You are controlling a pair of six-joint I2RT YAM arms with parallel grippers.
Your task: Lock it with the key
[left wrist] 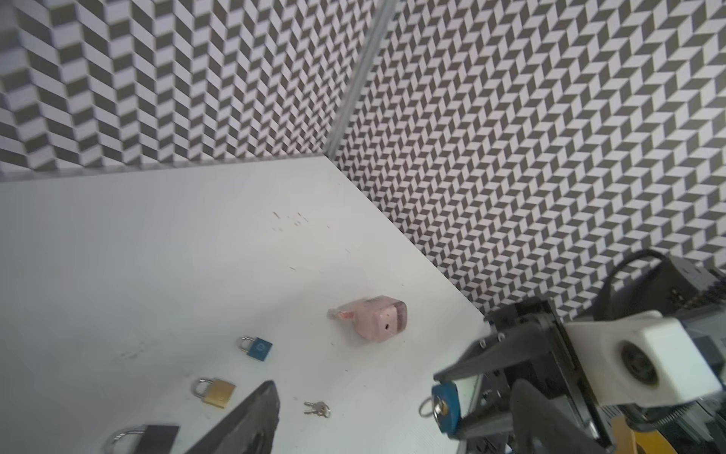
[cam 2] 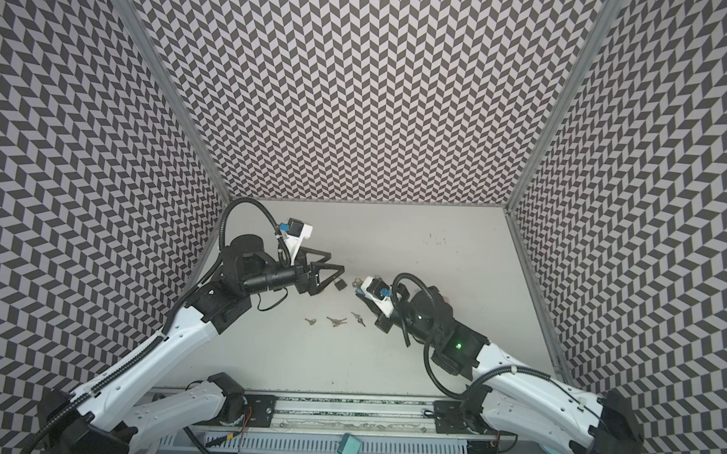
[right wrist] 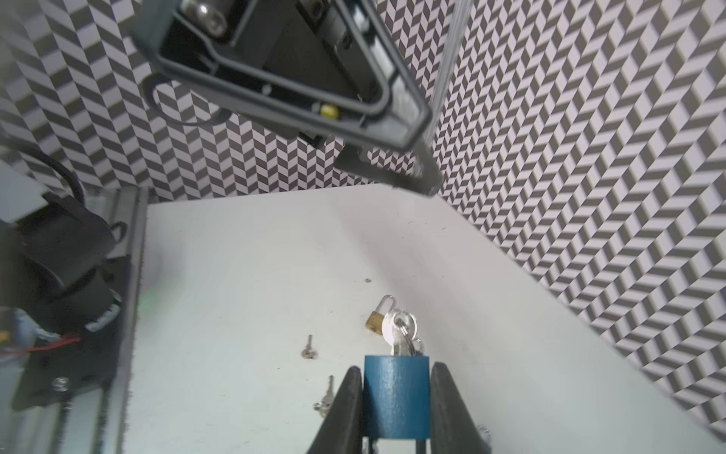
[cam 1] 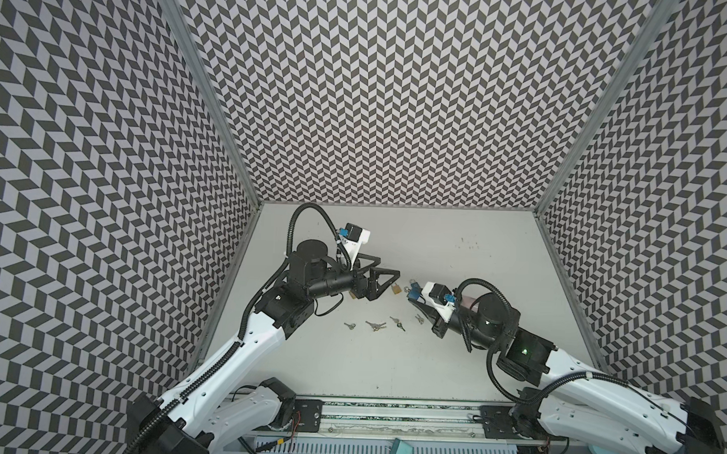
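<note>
— Start at the left of a top view. Anything in the left tool?
— Nothing. Hangs spread wide left of centre, above the white worktop.
— Just right of it?
— Find a black padlock lying flat, then a brass padlock (both apart from either tool).
— Lower down?
— Count loose keys strung in a row across the middle of the worktop.
— And the task's lock?
— Look right of centre. Blue padlock, pinched by its narrow sides in the right tool. Sits with the keyhole end pointing toward the left tool.
— Key?
— Key seated in that end, bow sticking out, a ring with another key dangling from it.
— Further right?
— Glimpse a pink padlock on the worktop, mostly hidden behind the right arm in both top views.
</note>
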